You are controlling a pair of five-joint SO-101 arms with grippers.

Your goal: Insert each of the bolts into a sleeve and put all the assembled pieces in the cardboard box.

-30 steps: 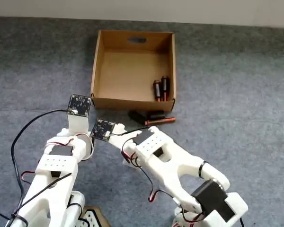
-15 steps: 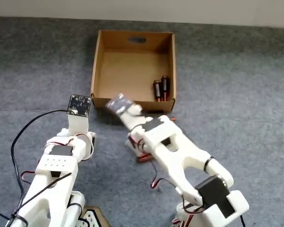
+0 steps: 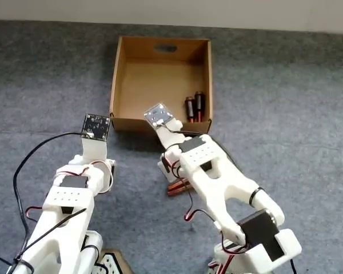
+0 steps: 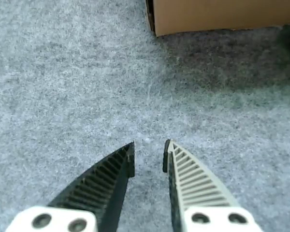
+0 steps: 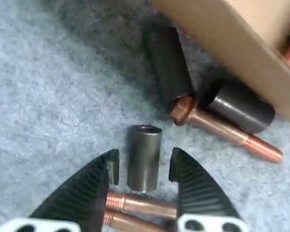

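while the left claw (image 4: 149, 153) stays released, the right claw (image 5: 143, 165) has swung boxward, released, astride a sleeve (image 5: 145, 155).

A grey, felt-like carpet (image 3: 286, 103) covers the table, with a pale wall strip (image 3: 217, 11) running behind it.

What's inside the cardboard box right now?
Two bolt-and-sleeve pieces lie side by side near the cardboard box's right wall, toward the front. The right arm's wrist camera hides a patch of the floor by the front wall.
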